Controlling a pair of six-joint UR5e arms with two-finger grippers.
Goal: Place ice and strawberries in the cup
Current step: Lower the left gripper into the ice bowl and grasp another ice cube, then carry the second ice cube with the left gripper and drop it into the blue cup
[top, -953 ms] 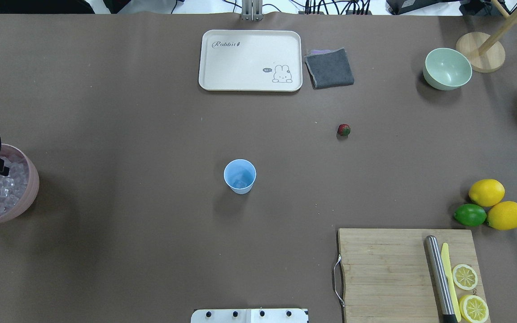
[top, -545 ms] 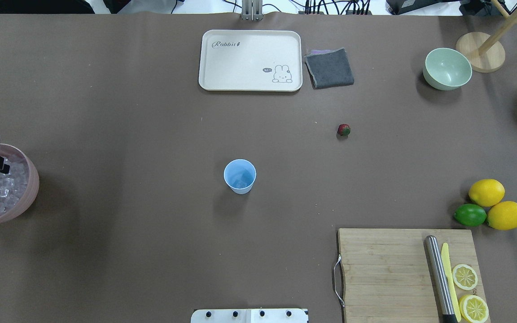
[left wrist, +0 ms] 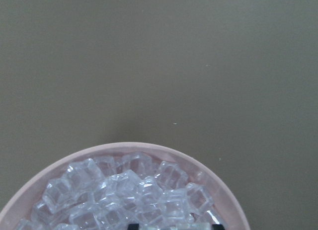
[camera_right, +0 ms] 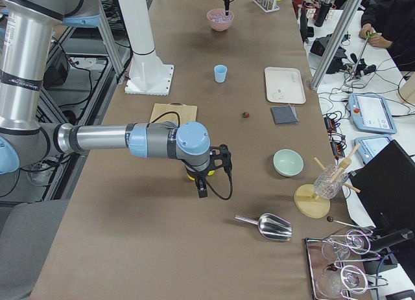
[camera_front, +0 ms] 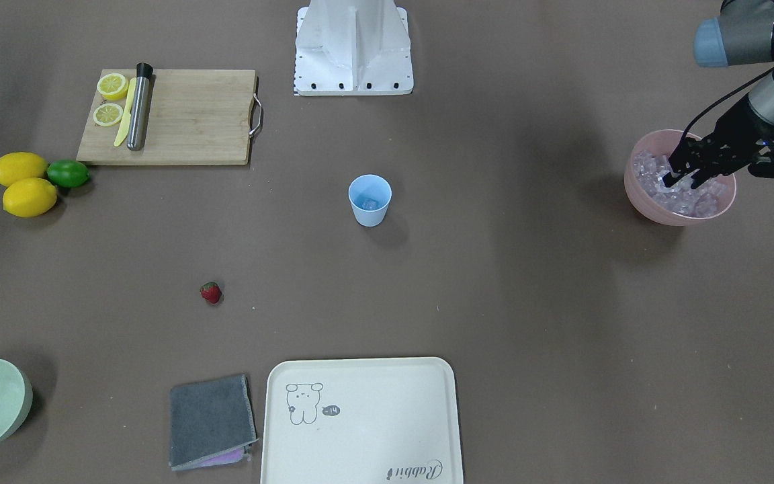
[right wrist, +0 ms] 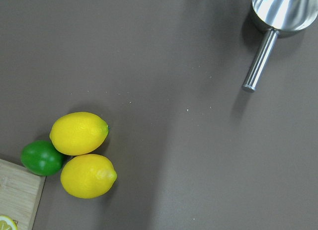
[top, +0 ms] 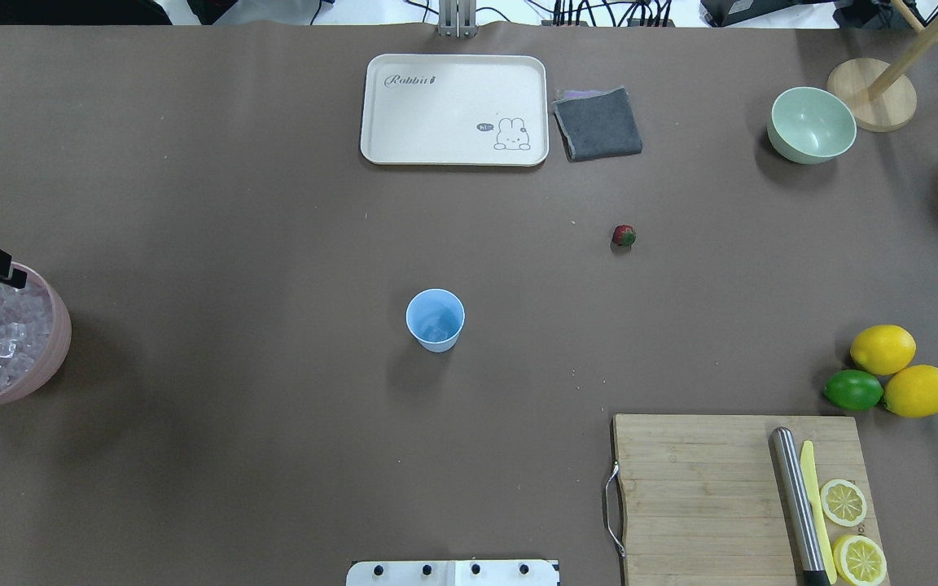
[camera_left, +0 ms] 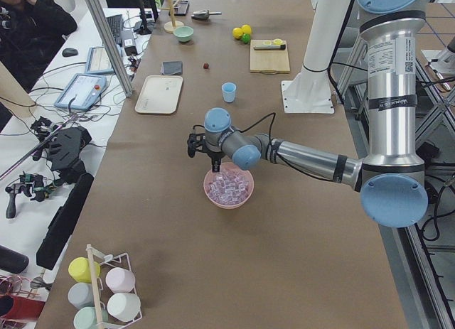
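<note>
Left gripper (camera_front: 684, 180) tips in ice (camera_front: 648, 166), pink bowl (camera_front: 656, 214), table's left edge; half open, most likely holding a cube. Ice-picking step. Next: carry cube to cup (camera_front: 369, 199).

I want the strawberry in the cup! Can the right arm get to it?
Probably yes: the strawberry lies alone on the table, on the side of the right arm, with nothing close around it.
</note>
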